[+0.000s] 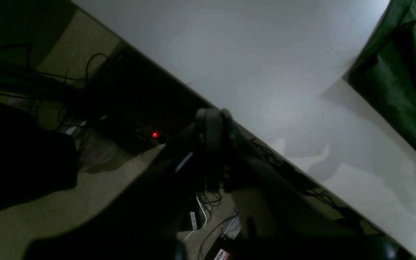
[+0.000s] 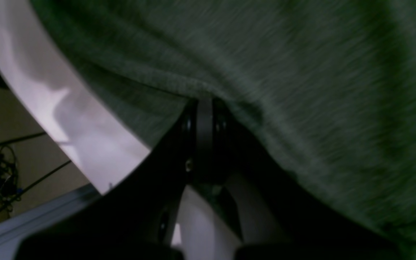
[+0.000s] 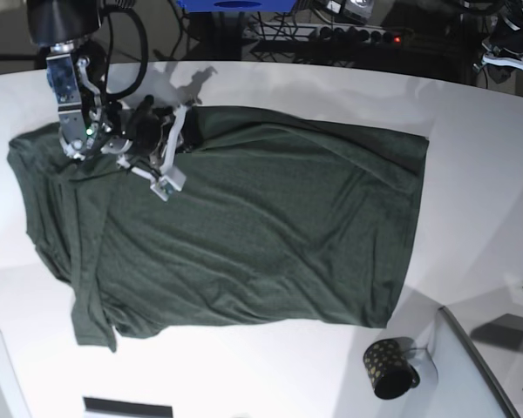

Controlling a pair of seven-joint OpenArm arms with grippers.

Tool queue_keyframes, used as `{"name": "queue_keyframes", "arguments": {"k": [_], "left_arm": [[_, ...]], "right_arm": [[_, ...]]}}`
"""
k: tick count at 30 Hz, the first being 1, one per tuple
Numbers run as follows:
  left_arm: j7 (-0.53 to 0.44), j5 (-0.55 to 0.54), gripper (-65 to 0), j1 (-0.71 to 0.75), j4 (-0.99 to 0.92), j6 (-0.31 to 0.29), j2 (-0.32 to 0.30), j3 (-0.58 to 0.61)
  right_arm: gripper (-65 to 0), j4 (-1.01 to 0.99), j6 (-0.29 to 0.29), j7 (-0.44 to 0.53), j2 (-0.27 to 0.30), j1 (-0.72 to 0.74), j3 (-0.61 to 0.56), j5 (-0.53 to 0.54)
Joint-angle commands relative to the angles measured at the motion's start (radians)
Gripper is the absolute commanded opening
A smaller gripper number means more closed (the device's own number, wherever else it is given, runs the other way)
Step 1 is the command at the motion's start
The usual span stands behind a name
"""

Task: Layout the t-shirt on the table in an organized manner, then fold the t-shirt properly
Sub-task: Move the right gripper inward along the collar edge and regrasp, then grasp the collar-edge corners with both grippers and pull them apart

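Your t-shirt (image 3: 244, 226) is spread mostly flat across the white surface (image 3: 471, 157), still a bit rumpled along its left side. Your right hand (image 2: 204, 104) is pinched together on a fold of the dark green fabric near the shirt's top-left corner. Your left hand (image 1: 213, 117) has its fingers pressed together on nothing — it hangs past the surface edge, well apart from the shirt.

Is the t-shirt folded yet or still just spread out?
Spread out, not folded. In the base view the t-shirt lies open across the table in one wrinkled layer, with its edges untucked.
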Motion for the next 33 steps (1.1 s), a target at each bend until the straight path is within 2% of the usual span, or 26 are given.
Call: {"name": "queue_keyframes", "arguments": {"k": [1,7,10,13,16,20,24,25,27,30,33], "left_arm": [[-0.018,-0.014,-65.0,0.009,0.014,-0.006,-0.013,-0.007],[-0.018,-0.013,-65.0,0.009,0.014,-0.006,-0.013,-0.007],[-0.018,-0.013,-65.0,0.007,0.014,-0.006,-0.013,-0.001],[-0.018,-0.013,-65.0,0.004,0.012,-0.006,-0.013,0.001],[-0.018,-0.013,-65.0,-0.002,0.012,-0.006,-0.013,0.019],[-0.018,-0.02,-65.0,-0.002,0.012,-0.006,-0.011,0.134],[-0.018,-0.022,-65.0,-0.045,-0.005,-0.006,0.012,0.185],[-0.018,-0.022,-63.4,-0.057,-0.02,-0.006,0.016,0.188],[-0.018,-0.02,-51.0,-0.085,-0.058,-0.006,0.021,0.192],[-0.018,-0.02,-36.2,-0.108,-0.115,-0.006,0.021,0.192],[-0.018,-0.022,-25.5,-0.117,-0.172,-0.028,0.022,0.192]], "right_arm": [[-64.7,0.0,0.001,0.019,0.007,0.022,0.021,0.009],[-64.7,-0.067,0.001,0.019,0.008,0.062,0.114,0.009],[-64.7,-0.067,0.001,0.057,0.007,0.059,0.186,0.009],[-64.8,-0.056,0.007,0.062,0.007,0.047,0.201,0.013],[-64.8,0.017,0.009,0.042,0.002,0.002,0.199,0.013],[-64.4,0.207,0.032,0.037,-0.016,-0.09,0.199,0.015],[-64.2,0.393,0.036,0.037,-0.018,-0.18,0.201,0.015],[-64.2,0.43,0.036,0.037,-0.018,-0.2,0.207,0.015],[-64.2,0.481,0.036,0.037,-0.016,-0.228,0.212,0.016],[-63.8,0.51,0.036,0.039,-0.016,-0.251,0.261,0.016],[-57.6,0.51,0.036,0.039,-0.018,-0.263,0.334,0.016]]}}
